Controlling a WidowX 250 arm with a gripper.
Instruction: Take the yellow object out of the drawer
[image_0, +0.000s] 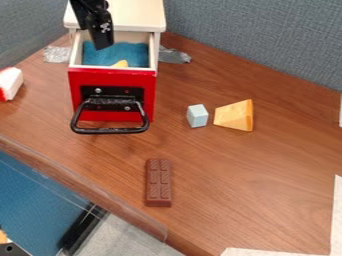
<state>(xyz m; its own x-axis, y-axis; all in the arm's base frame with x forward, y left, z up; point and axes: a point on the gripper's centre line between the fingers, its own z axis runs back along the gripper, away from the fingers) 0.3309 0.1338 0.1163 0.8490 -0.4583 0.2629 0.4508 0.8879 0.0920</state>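
Observation:
The drawer (112, 75) has a red front with a black handle and is pulled out from a white-topped cabinet. Inside it, on a blue lining, a small yellow object (121, 64) lies close behind the front wall, partly hidden by that wall. The black gripper (101, 46) hangs at the upper left, over the left rear part of the drawer, behind and to the left of the yellow object and apart from it.
On the brown table (207, 170) are a pale blue block (198, 115), a cheese wedge (234, 115) and a chocolate bar (158, 182). A white and red object (9, 83) sits at the left edge. Grey partitions (267, 40) stand behind.

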